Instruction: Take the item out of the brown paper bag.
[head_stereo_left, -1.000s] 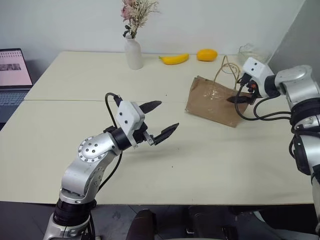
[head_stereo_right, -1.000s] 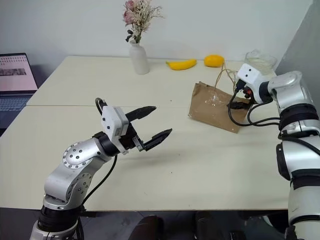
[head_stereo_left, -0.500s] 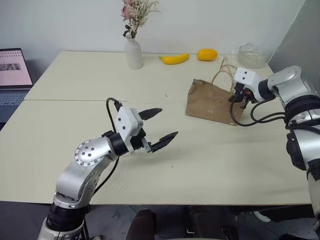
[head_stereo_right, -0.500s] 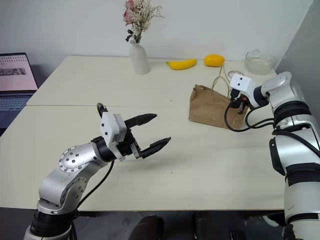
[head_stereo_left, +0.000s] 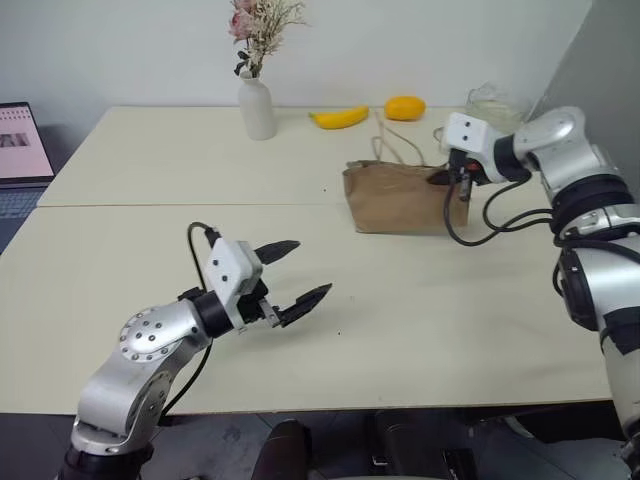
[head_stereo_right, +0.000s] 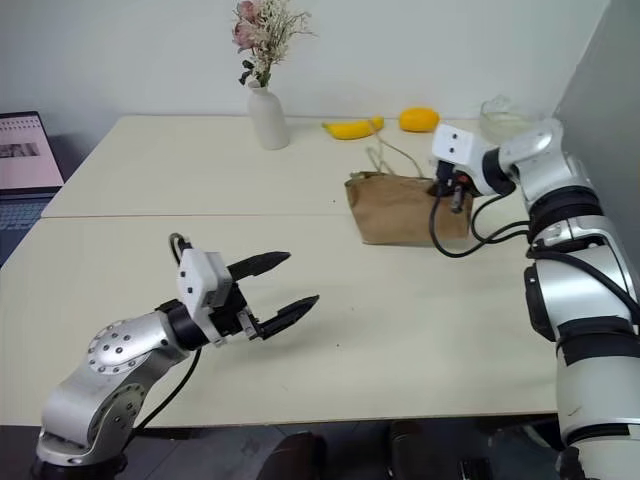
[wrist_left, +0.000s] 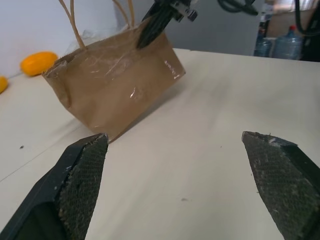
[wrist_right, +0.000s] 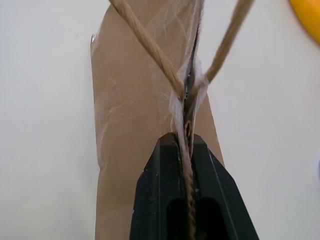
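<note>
The two head views look forward and down from above the near edge of the table (head_stereo_left: 450, 330), from slightly offset positions, and both take in the whole tabletop, both arms and the far wall. The left wrist view sits low, just above the tabletop, and looks level between the wide-apart fingers of the left gripper (wrist_left: 185, 190) toward the brown paper bag (wrist_left: 115, 85), sharing that bag and the right gripper (head_stereo_left: 447, 178) with the head views. The right wrist view looks steeply down from very close at the bag's rim and cord handles (wrist_right: 150, 47).
</note>
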